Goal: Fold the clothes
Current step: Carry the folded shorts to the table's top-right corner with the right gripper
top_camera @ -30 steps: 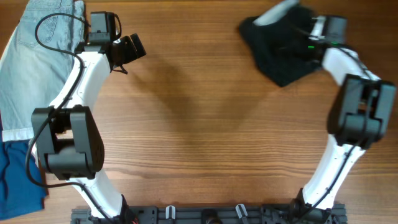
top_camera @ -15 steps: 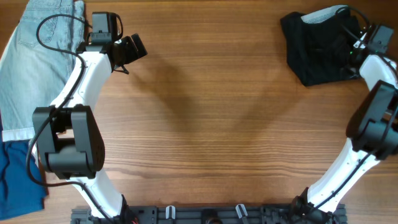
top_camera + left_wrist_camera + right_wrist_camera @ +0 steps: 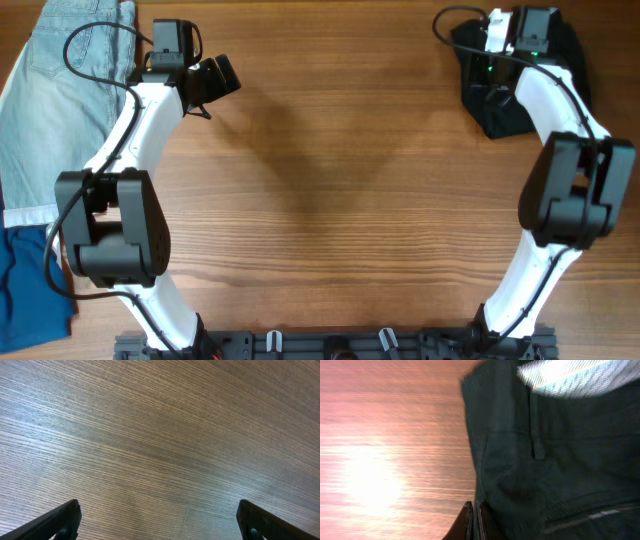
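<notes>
- Black shorts lie bunched at upper right of the overhead view, under the right arm.
- Right pincer is pressed together at their left edge; can't tell if it has fabric.
- Left pincer is spread over the bench at upper left, well apart from the shorts, so the right arm is nearer.

No words, brand marks, numbers or signs can be read in any of the views. On the crumpled black fabric shorts, a small pale strip sits at their lower right in the right wrist view. It is too blurred to show any lettering.
</notes>
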